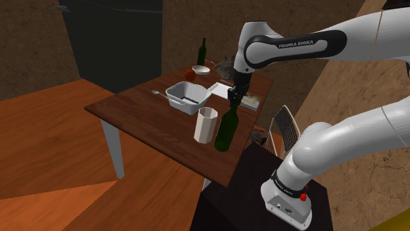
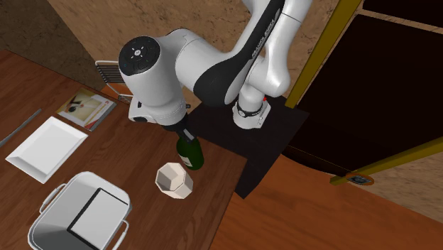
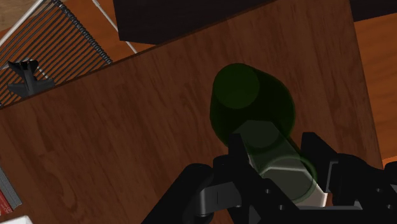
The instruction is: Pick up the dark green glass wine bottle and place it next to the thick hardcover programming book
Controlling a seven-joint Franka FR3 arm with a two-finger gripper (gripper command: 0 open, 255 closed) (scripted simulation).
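Observation:
A dark green wine bottle stands upright near the table's front edge, close to the stand. My black gripper comes down on its neck from above. In the wrist view the two fingers clasp the neck on both sides, gripper shut on it, with the bottle's body below resting on the wood. From the second exterior view the hand covers the neck and the bottle's shoulder shows beneath it. The book lies flat on the table just beyond the bottle, also seen as the book beside a white tray.
A white faceted cup stands right beside the bottle. A grey tub, a flat white tray, a second green bottle and a bowl sit farther back. A wire-mesh chair stands by the table's edge.

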